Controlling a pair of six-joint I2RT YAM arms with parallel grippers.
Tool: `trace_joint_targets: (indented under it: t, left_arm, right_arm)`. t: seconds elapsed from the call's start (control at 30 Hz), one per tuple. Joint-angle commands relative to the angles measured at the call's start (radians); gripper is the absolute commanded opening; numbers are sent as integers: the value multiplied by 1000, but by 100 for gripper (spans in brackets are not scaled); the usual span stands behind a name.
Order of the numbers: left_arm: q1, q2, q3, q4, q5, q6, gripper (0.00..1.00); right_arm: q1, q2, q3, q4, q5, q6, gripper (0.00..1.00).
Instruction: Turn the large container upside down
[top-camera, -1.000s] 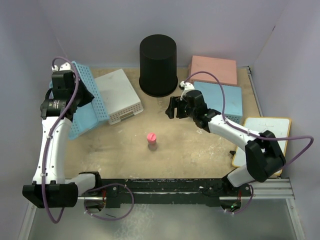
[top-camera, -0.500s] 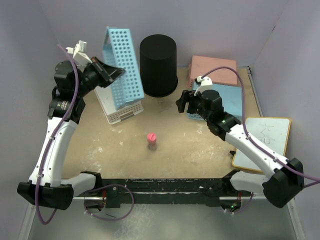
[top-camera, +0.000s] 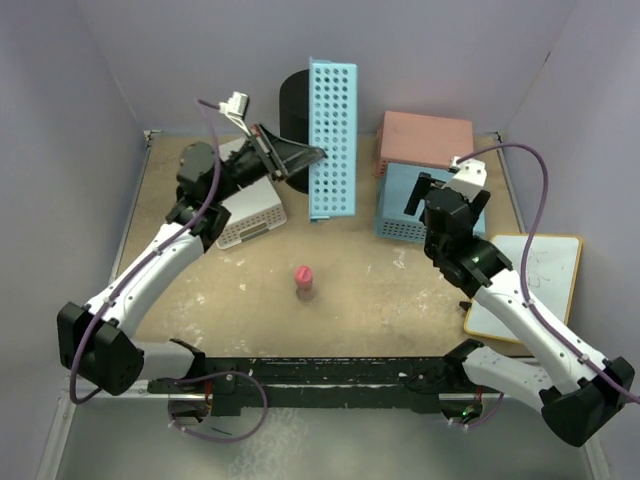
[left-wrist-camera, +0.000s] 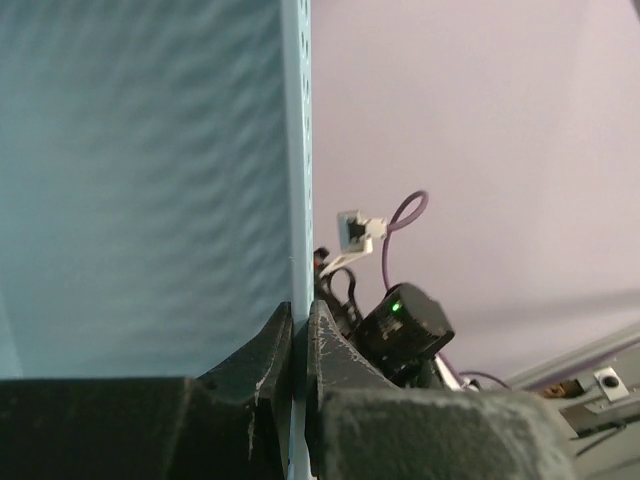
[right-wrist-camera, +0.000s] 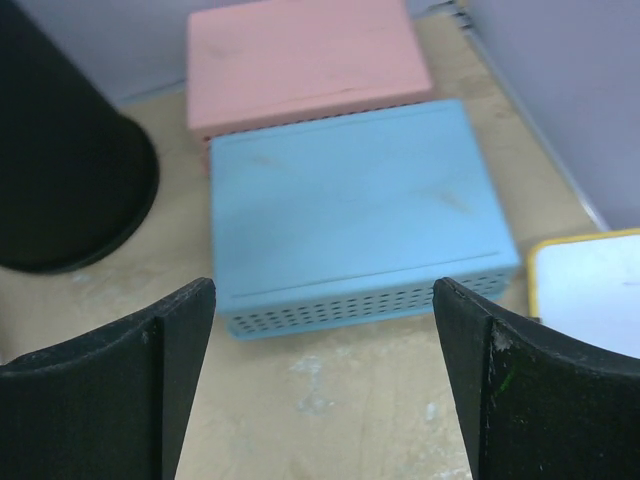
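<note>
A tall black bin (top-camera: 293, 96) stands at the back centre of the table. Its right part is hidden behind the large container, a blue perforated basket (top-camera: 333, 138). My left gripper (top-camera: 308, 156) is shut on that basket's thin wall and holds it on edge in the air, just in front of the bin. In the left wrist view the fingers (left-wrist-camera: 272, 345) pinch the blue wall (left-wrist-camera: 296, 200). My right gripper (top-camera: 441, 196) is open and empty, to the right of the bin. In the right wrist view the bin (right-wrist-camera: 60, 170) is at the left, beyond the open gripper (right-wrist-camera: 322, 296).
A white basket (top-camera: 246, 206) lies under the left arm. A pink basket (top-camera: 425, 140) and a second blue basket (top-camera: 402, 206) sit bottom-up at the back right. A whiteboard (top-camera: 528, 285) lies at the right edge. A small pink-capped bottle (top-camera: 303, 282) stands mid-table. Walls close in on three sides.
My left gripper lifted the blue basket off the left side and swung it right, up in front of the bin. My right arm drew back to the right, away from the bin.
</note>
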Motion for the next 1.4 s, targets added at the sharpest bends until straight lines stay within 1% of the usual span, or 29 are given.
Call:
trace_joint_targets:
  t: [0.0,0.07,0.13,0.17,0.3,0.43,0.47,0.5,0.57,0.63,0.8,0.97,1.13,1.23,1.3,1.37]
  left_arm:
    - [-99,39,-68,233,38,-74,0]
    - [-122,78,-103,301,82,-138,0]
    - [-132,108,-144,403,100,-207,0]
    - [-134,121,-163,438,107,-231,0]
    - [-146,155,-251,578,140,-314,0]
    - [-164,174,-330,608,148,-304,0]
    - [-167,189,-346,636,151,-321,0]
    - [-169,208,-363,688,150,-355,0]
    - [-169,251,-399,855,137,-440,0]
    - [-169,291,-429,960,111,-516,0]
    - [-169,390,-506,1124,47,-603,0]
    - [-169,490,-569,1268,13,-674,0]
    - [-168,548,-627,1318,-4,-678,0]
    - [-168,558,-658,1312,4,-658,0]
    - [-168,533,-687,1285,3,-628,0]
    - [-168,490,-721,1207,-2,-570,0]
  right_arm:
    - [-1,-97,-7,-11,250,55,91]
    - [-3,-151,-47,76,261,-16,90]
    - [-3,-187,-89,158,266,-86,90]
    - [-3,-195,-96,167,271,-96,90]
    - [-4,-181,-81,135,269,-92,89]
    - [-4,-137,-70,104,235,-66,89]
    - [-4,-129,-71,104,223,-59,89]
    - [-4,-121,-71,104,213,-52,89]
    - [-4,-109,-70,101,192,-41,89]
    - [-5,-98,-71,97,180,-33,89]
    - [-4,-90,-69,93,162,-29,89]
    - [-5,-84,-70,95,151,-32,89]
    - [-5,-74,-71,101,138,-31,89]
    - [-5,-66,-70,103,130,-31,89]
    - [-5,-61,-70,101,128,-32,89]
    - [-5,-60,-70,102,126,-33,89]
